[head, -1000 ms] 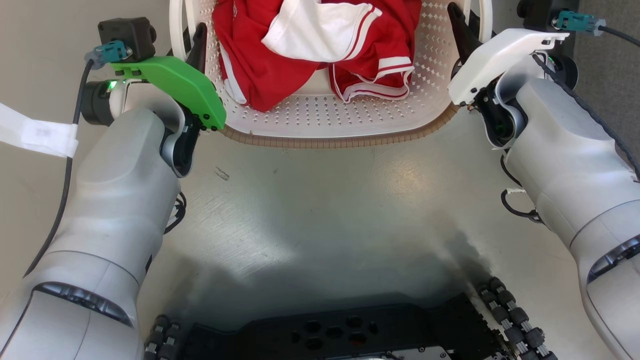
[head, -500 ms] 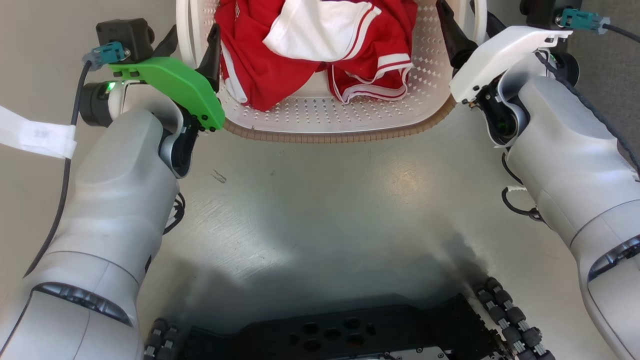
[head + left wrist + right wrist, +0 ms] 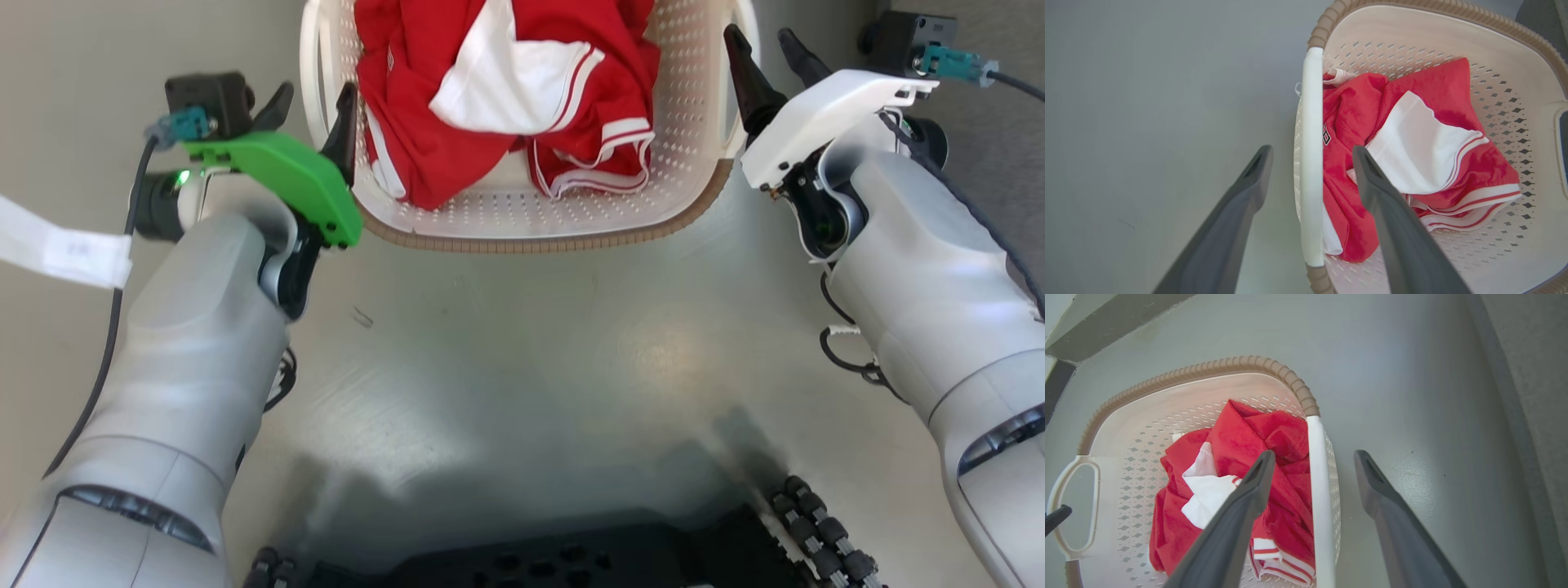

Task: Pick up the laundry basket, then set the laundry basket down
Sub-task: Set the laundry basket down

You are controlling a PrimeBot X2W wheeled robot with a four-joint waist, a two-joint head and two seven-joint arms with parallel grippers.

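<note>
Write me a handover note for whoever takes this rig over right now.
The left gripper is open, its fingers on either side of the left handle without clamping it.
The right gripper is open and straddles the right handle the same way.
The laundry basket appears to sit on the floor, with a red and white garment inside.
Done: probably the lift and set-down. Both grippers looked shut on the handles a second ago and have since opened.
Left: draw both arms clear of the handles.
</note>
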